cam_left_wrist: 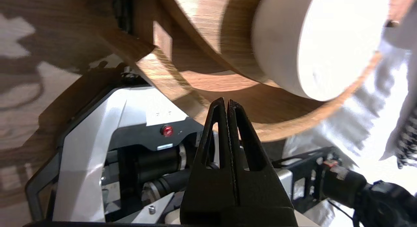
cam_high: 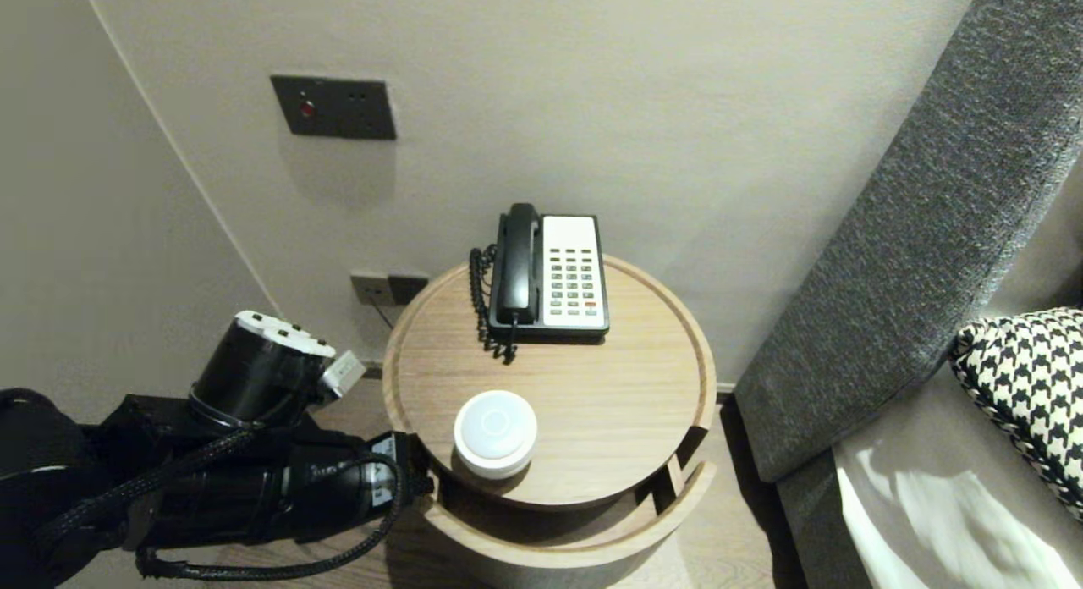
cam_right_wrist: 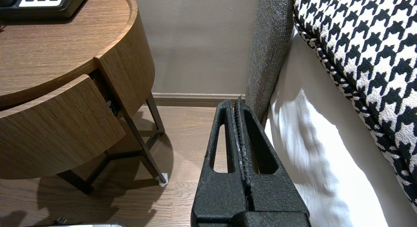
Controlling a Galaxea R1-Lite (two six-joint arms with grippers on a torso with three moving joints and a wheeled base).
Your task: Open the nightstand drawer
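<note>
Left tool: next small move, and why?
Probably ease the left tool forward onto the rim of the drawer. The tool is shut and empty, its tip points at that rim from close by, and the drawer stands partly open.

On the round table (cam_high: 626,403), the phone (cam_high: 550,272) sits at twelve o'clock, the white disc (cam_high: 495,432) at seven, the left arm (cam_high: 254,479) outside at eight

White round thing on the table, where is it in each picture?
Head view: the white round thing sits near the wooden table's front edge, on the left.
Left wrist view: close up, just past the shut left fingers.
Right wrist view: not in it.
Shared landmark: the wooden table.
</note>
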